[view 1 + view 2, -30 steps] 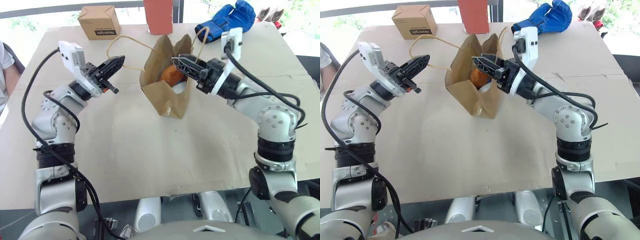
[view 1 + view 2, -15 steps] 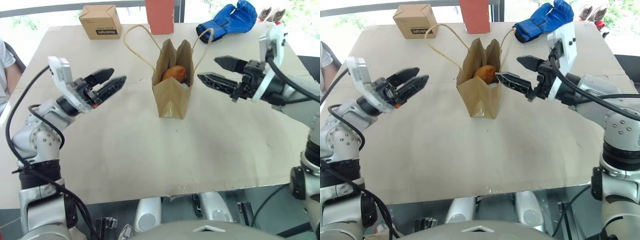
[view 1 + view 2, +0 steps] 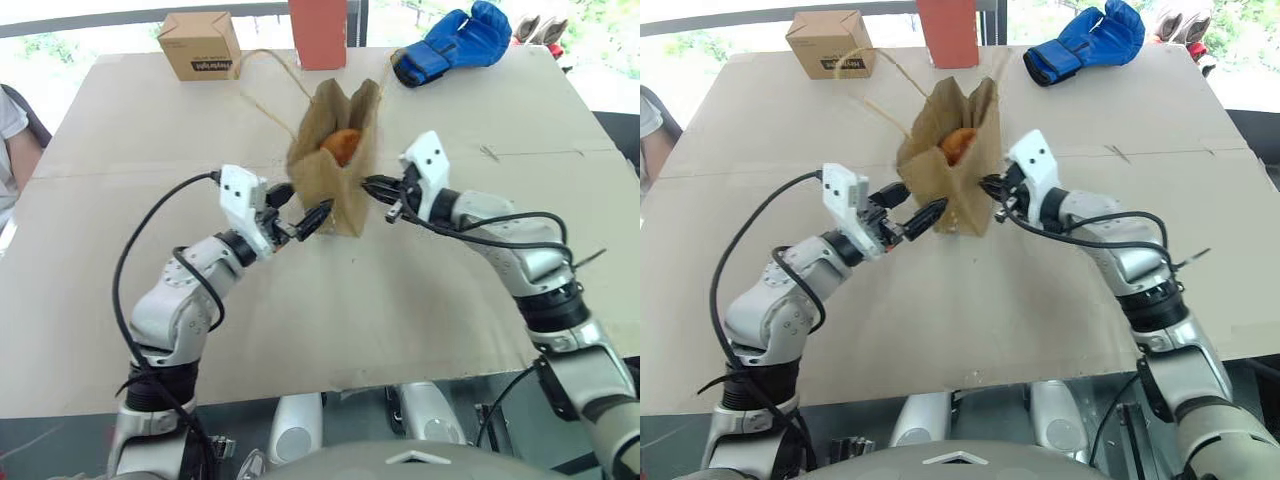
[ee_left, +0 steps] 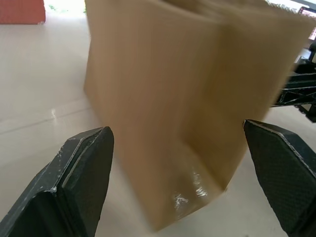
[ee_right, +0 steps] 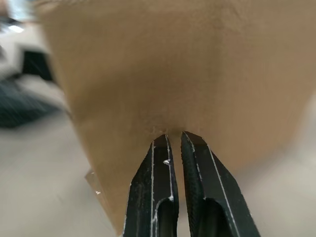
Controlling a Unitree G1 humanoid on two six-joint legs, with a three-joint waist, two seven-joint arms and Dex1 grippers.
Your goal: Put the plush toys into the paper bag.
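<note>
Now both arms sit lower, flanking the paper bag (image 3: 335,165) at upper centre: left gripper (image 3: 300,212) spread wide, right gripper (image 3: 374,189) pressed together against its wall, orange plush toy (image 3: 342,143) inside.

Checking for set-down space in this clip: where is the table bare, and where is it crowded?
Bare: the wide near part of the table in front of the paper bag, and both side margins. Crowded: the middle, where the left gripper and right gripper flank the bag, and the far edge with the cardboard box, red block and boxing glove.
</note>
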